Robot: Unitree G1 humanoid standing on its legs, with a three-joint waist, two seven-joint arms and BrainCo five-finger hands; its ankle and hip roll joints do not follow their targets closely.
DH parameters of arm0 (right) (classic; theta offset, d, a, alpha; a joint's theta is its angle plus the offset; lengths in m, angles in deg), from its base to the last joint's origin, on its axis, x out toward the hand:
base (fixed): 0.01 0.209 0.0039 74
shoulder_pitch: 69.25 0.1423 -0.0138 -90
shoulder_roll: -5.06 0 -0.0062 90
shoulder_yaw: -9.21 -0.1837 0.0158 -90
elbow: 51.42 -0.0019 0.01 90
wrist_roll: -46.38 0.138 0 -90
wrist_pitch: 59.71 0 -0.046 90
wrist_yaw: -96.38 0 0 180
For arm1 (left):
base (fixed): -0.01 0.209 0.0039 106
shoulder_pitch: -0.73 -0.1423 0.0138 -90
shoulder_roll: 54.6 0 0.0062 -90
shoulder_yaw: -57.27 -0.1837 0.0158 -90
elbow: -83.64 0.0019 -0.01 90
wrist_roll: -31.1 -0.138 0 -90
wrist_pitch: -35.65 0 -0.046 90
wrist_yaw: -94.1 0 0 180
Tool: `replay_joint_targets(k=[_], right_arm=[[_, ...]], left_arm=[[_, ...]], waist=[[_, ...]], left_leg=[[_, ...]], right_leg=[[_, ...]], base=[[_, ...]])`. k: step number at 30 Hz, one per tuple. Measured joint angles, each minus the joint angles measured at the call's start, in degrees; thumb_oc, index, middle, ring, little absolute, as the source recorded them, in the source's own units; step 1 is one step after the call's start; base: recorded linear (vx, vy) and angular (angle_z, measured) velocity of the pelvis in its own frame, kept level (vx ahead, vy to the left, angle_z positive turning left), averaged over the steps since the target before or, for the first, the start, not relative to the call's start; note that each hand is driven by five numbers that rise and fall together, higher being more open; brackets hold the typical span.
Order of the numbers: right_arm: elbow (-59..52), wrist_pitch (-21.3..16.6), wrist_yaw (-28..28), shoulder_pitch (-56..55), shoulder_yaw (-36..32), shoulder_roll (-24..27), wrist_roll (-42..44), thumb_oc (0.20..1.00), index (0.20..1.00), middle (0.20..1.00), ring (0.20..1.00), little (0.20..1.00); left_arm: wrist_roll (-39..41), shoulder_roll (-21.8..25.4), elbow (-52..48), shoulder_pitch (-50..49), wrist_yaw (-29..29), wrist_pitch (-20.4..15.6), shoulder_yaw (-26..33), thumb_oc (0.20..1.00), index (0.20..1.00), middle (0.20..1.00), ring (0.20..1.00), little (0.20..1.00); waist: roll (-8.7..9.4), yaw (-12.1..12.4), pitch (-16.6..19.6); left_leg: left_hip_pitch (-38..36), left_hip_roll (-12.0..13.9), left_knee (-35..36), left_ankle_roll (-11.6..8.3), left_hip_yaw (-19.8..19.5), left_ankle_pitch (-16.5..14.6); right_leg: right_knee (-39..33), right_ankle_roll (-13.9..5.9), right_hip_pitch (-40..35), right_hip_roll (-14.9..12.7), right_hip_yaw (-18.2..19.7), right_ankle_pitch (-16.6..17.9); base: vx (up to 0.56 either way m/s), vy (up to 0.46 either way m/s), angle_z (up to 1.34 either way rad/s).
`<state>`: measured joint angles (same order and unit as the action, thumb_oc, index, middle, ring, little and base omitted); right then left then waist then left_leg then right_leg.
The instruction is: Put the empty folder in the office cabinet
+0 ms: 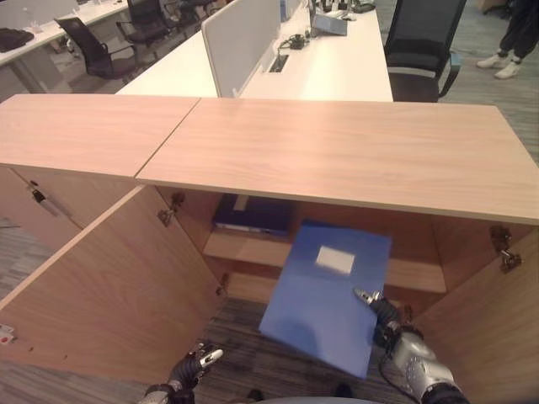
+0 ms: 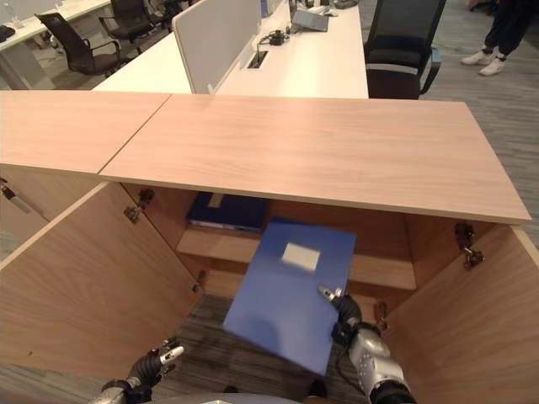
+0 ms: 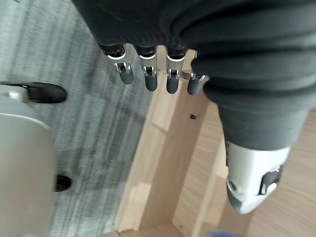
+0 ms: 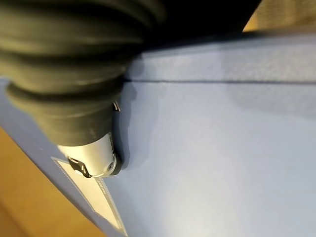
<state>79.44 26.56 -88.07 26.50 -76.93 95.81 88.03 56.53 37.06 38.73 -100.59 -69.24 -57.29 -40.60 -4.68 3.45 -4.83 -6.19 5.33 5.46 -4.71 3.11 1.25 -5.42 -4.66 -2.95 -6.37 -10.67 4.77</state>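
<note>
My right hand (image 1: 389, 324) grips a blue folder (image 1: 324, 295) at its near right edge, the thumb pressed flat on the smooth, matte cover and the fingers hidden behind it. The folder is a thin, rigid rectangle with a white label (image 1: 335, 260) near its far end. It hangs in front of the open cabinet (image 1: 354, 151), tilted, its long axis running from my hand up and away toward the cabinet's shelf (image 1: 417, 273), with the labelled end pointing into the opening and the cover facing up toward me.

The cabinet is pale wood with a fine grain, a broad flat top and square edges. Both of its doors stand swung open: the left door (image 1: 109, 295) spreads wide to the left of the folder, the right door (image 1: 493, 328) to the right. Small metal hinges (image 1: 504, 250) show inside the cabinet's upper corners. A darker blue folder (image 1: 251, 216) lies flat on the shelf, at the cabinet's left, behind the one I hold.

My left hand (image 1: 192, 369) hangs low in front of the left door, over grey striped carpet (image 1: 244, 358), fingers loosely straight and grasping nothing.
</note>
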Motion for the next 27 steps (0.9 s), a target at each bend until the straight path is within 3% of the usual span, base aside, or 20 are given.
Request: replay_joint_targets(k=[5, 7, 12, 17, 27], right_arm=[[9.9, -3.4, 5.7, 15.3, -5.3, -1.0, 10.5, 0.200, 0.200, 0.200, 0.200, 0.200], [16.6, -6.4, 8.9, 28.7, -9.4, 1.2, 16.9, 0.200, 0.200, 0.200, 0.200, 0.200], [27.7, -10.1, 14.0, 48.1, -16.2, 10.2, 27.7, 0.200, 0.200, 0.200, 0.200, 0.200], [33.7, -12.2, 17.4, 54.7, -17.0, 14.4, 32.9, 0.200, 0.200, 0.200, 0.200, 0.200], [33.6, -14.5, 21.2, 65.3, -15.0, 14.8, 35.9, 0.200, 0.200, 0.200, 0.200, 0.200]], left_arm=[[0.1, 0.0, 1.0, 2.1, -2.6, -0.2, -1.9, 1.000, 1.000, 1.000, 1.000, 1.000], [0.4, 0.3, 1.9, 5.4, -4.2, -0.4, -4.5, 1.000, 1.000, 1.000, 1.000, 1.000], [4.7, 1.1, -1.2, 11.9, -6.4, -2.2, -7.9, 1.000, 1.000, 1.000, 1.000, 1.000], [4.7, 2.8, -1.5, 14.2, -7.4, -2.5, -8.9, 1.000, 1.000, 1.000, 1.000, 1.000], [4.7, 5.2, -1.3, 14.8, -10.3, -3.8, -12.5, 1.000, 1.000, 1.000, 1.000, 1.000]], waist=[[-1.13, 1.2, -1.5], [-2.85, 3.0, -5.1], [-4.36, 5.0, -13.7], [-3.76, 5.1, -15.5], [-3.76, 6.5, -16.0]], left_leg=[[3.5, -0.1, -0.3, 0.02, -0.2, 1.2], [6.1, -0.2, -0.5, 0.08, 0.0, 2.2], [16.1, -0.4, -6.6, 0.16, -0.7, 2.1], [22.1, -0.5, -10.6, 0.29, -1.3, 1.3], [31.7, -1.0, -22.4, 0.49, -2.1, -3.3]], right_leg=[[0.0, 0.36, 3.5, 0.1, 0.0, 1.1], [0.3, 0.18, 6.1, 0.1, 0.3, 2.2], [3.2, 1.25, 14.5, -0.1, 0.4, 3.8], [9.5, 1.82, 21.3, -0.8, 0.6, 1.4], [25.4, 2.52, 32.8, -2.8, 1.9, -5.1]], base=[[-0.07, -0.015, 0.02], [-0.20, 0.004, -0.04], [-0.14, -0.014, 0.03], [-0.03, -0.033, 0.03], [-0.01, -0.027, 0.03]])
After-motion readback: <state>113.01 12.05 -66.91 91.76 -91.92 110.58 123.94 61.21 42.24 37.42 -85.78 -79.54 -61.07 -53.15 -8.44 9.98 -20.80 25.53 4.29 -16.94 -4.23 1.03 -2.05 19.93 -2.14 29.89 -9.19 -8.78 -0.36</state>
